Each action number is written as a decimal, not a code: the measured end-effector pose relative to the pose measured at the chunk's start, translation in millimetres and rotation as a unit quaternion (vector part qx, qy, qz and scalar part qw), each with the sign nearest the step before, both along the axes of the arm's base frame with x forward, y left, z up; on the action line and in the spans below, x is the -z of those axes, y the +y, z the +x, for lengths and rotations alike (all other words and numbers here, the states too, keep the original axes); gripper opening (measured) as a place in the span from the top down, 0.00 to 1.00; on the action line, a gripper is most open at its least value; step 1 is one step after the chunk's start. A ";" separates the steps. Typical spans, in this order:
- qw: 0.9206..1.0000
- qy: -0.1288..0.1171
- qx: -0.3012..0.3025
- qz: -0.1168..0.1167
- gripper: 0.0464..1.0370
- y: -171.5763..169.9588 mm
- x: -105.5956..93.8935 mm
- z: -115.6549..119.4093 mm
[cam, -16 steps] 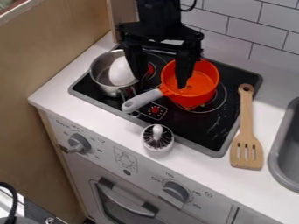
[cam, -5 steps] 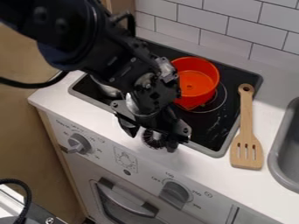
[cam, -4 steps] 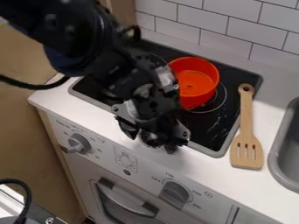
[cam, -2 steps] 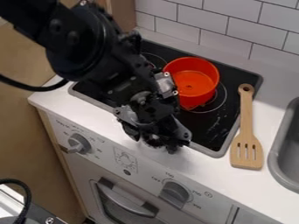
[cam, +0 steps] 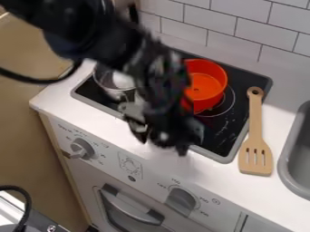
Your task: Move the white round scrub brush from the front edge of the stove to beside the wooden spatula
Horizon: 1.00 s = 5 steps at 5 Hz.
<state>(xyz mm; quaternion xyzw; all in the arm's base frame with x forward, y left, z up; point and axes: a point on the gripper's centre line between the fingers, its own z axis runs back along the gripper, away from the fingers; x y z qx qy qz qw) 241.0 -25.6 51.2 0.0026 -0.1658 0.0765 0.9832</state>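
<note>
We see the gripper (cam: 162, 143) at the stove's (cam: 225, 158) near edge, around the brush's (cam: 163, 136) pale knob; we cannot tell its opening or grip. The orange pot (cam: 205, 86) sits farther right, left of the wooden spatula (cam: 255, 136).

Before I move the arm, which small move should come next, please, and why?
I would probably raise the gripper slightly, straight up, before any sideways move: it hangs near the front edge of the stove, with a pale knob amid its dark parts, and the orange pot appears close behind.
</note>
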 end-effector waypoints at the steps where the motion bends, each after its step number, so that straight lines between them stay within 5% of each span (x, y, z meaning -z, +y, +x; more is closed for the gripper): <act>1: 0.999 0.023 -0.020 -0.016 0.17 -5.6 -23.0 10.1; 2: 0.999 0.011 -0.033 -0.019 0.17 -9.1 -35.7 23.6; 5: 0.994 0.007 -0.110 -0.011 0.17 -38.8 -29.6 60.4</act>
